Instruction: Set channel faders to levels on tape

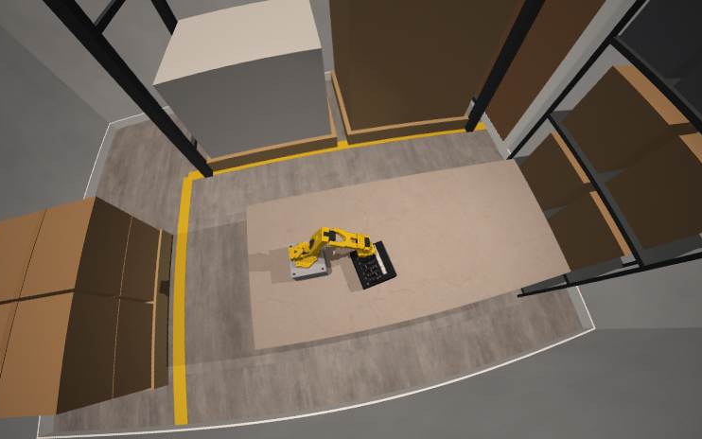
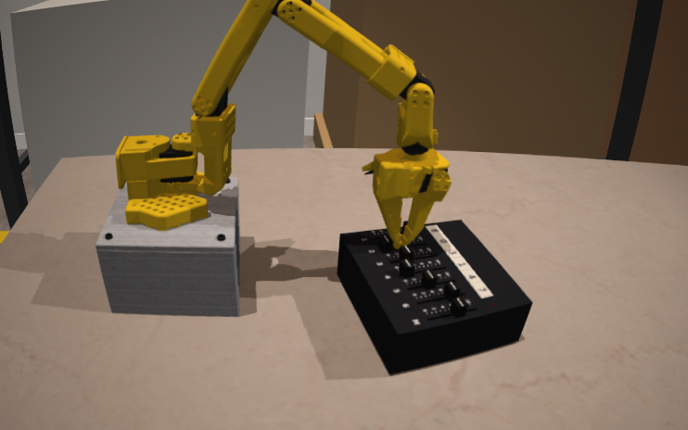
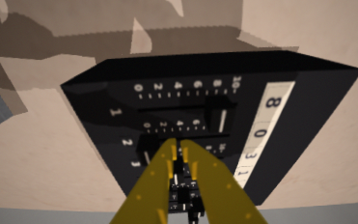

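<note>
The black lighting desk [image 2: 432, 288] lies on the beige table to the right of my base and also shows in the overhead view [image 1: 373, 265]. A white tape strip [image 3: 261, 132] along its far side reads 8, 0, 3, 1 from the top. In the wrist view, channel 1's fader knob [image 3: 219, 118] stands near 8 and channel 2's knob [image 3: 148, 147] near 0. My gripper [image 2: 402, 243] is shut and empty. It points straight down, with its tips at the desk top by the third row. The lower rows are hidden under the fingers in the wrist view.
My grey base block [image 2: 168, 267] stands left of the desk. Several more fader knobs [image 2: 451, 289] run diagonally along the desk's lower rows. Cardboard boxes [image 1: 59, 305] and shelving [image 1: 632, 180] surround the table, far from the arm.
</note>
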Controlling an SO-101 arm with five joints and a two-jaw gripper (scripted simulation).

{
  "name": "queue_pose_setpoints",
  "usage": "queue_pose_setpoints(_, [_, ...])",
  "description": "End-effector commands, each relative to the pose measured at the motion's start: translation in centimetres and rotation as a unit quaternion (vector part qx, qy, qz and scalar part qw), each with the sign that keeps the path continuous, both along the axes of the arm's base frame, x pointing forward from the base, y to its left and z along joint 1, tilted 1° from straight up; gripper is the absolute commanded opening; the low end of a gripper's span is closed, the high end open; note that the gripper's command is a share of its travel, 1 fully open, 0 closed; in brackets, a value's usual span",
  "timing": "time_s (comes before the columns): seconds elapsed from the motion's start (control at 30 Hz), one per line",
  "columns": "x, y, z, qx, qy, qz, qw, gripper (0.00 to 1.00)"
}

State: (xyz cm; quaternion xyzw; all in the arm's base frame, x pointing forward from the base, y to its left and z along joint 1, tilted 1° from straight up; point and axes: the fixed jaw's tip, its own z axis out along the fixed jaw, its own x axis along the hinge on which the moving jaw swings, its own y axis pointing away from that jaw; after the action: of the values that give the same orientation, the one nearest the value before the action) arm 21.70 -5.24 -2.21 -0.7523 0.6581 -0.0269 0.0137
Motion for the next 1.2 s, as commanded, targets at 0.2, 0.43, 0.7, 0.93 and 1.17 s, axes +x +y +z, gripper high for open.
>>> queue_pose_setpoints(0.2, [-0.4,0.5,-0.5,0.006,0.022,0.000,1.000,0.00])
queue_pose_setpoints(0.43, [0.0,0.6,-0.4,0.006,0.022,0.000,1.000,0.00])
queue_pose_setpoints(0.7, [0.3,0.6,-0.4,0.006,0.022,0.000,1.000,0.00])
queue_pose_setpoints(0.93, [0.3,0.6,-0.4,0.006,0.022,0.000,1.000,0.00])
queue_pose_setpoints(1.17, [0.3,0.5,-0.3,0.006,0.022,0.000,1.000,0.00])
